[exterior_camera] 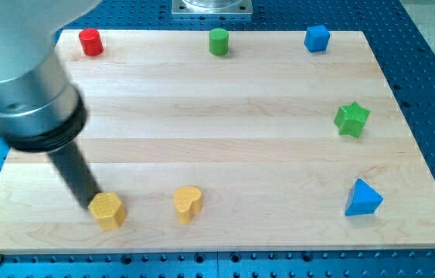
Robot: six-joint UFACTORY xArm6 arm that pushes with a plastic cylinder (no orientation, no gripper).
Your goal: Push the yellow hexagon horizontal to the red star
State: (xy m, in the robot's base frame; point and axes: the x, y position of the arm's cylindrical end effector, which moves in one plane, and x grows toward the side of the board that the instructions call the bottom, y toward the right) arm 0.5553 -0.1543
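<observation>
While my tip (91,203) touches it | yellow hexagon (108,211) upright, bottom-left | no fingers on rod

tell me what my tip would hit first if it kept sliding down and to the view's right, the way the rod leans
The yellow hexagon. My tip sits at that block's upper-left edge, apparently touching it, though contact is hard to confirm. The yellow heart lies further right, probably above that line.
</observation>
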